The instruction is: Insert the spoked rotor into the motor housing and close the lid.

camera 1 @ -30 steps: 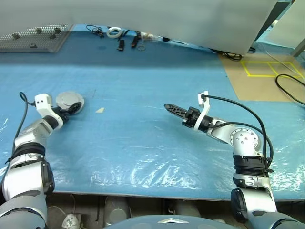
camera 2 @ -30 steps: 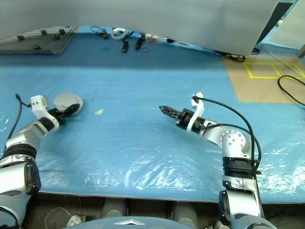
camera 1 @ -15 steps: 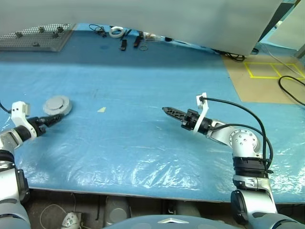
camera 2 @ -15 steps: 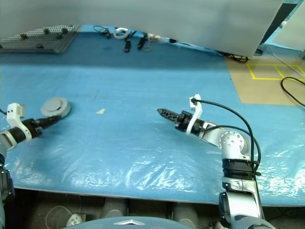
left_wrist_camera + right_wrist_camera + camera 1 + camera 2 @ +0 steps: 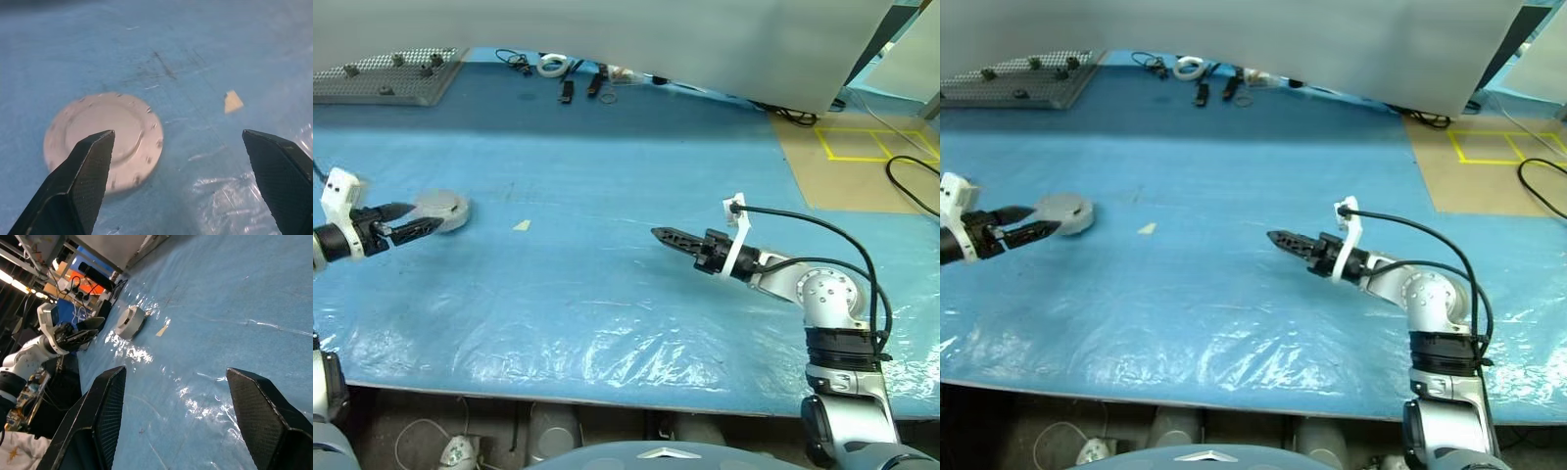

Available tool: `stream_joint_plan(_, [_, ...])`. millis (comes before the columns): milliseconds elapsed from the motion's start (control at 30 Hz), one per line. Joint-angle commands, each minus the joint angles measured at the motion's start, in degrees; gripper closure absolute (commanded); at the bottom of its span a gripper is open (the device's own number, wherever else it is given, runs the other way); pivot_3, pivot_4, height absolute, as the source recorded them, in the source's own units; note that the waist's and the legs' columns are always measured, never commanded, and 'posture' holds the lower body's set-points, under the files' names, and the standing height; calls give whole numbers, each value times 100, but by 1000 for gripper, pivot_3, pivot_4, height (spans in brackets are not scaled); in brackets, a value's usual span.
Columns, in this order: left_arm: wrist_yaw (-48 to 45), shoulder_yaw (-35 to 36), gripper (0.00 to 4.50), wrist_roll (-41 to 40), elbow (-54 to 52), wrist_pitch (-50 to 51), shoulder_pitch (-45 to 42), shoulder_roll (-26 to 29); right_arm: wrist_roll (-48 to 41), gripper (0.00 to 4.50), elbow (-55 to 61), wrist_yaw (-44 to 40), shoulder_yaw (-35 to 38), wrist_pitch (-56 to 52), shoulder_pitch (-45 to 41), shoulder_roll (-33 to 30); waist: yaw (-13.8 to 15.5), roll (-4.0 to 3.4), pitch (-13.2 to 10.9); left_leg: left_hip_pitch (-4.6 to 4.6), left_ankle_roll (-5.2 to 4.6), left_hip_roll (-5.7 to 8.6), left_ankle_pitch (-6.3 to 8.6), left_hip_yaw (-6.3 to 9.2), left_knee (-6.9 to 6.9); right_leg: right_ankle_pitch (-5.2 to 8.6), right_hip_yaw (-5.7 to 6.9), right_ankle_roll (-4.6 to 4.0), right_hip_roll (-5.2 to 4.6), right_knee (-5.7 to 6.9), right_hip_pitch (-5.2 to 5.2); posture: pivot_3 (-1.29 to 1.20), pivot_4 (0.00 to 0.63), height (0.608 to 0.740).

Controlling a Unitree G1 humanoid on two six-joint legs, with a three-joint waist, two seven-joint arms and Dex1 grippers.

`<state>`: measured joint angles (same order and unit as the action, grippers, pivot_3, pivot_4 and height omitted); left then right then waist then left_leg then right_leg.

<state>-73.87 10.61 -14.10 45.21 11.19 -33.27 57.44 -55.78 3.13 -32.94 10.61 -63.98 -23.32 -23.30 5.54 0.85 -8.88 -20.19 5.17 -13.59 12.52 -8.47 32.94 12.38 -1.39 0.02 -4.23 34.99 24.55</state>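
Just beside the lid (image 5: 105, 137), above the tabletop (image 5: 607, 294), left gripper (image 5: 403, 222) fingers stand apart, empty; right gripper (image 5: 668, 236) open too. Task looks complete; next, withdraw.

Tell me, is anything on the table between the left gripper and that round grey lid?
Nothing visible. The left gripper hangs open just short of the lid, with only bare blue sheet around it; a small tan scrap lies off to one side.
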Motion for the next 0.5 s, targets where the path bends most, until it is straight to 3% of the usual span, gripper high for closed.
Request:
stream_joint_plan(33, [-291, -511, 106, 474, -498, -483, 232, 155, -72, 1076, 255, -372, 31, 72, -56, -227, -1, -1, 0, 2, 0, -1, 0, -2, -2, 0, 0, 0, 1, 0, 0, 0, 150, 740])
stream_joint_plan(233, [-370, -566, 106, -65, -2034, -116, 283, -420, 133, 1076, 429, -802, -122, 273, -133, -570, 26, 1, 0, -4, 0, -4, 0, -2, 2, 4, 0, -8, 2, 2, 1, 0, 150, 740])
stream_joint_plan(367, [-342, -958, 106, -345, -3253, 154, 391, -1174, 851, 1076, 852, -1437, -733, 956, -41, -1078, 30, -1, -1, -7, -1, 3, 0, -4, 8, 11, 0, -19, 0, 6, -1, 0, 150, 740])
stream_joint_plan(500, [-483, -1257, 106, -349, -3411, -82, 560, -1580, 1586, 1076, 1038, -1961, -1244, 1826, 57, -1430, -53, 0, -1, -16, -1, -4, 0, -6, 6, 1, -9, -3, 7, 8, -1, 0, 150, 740])
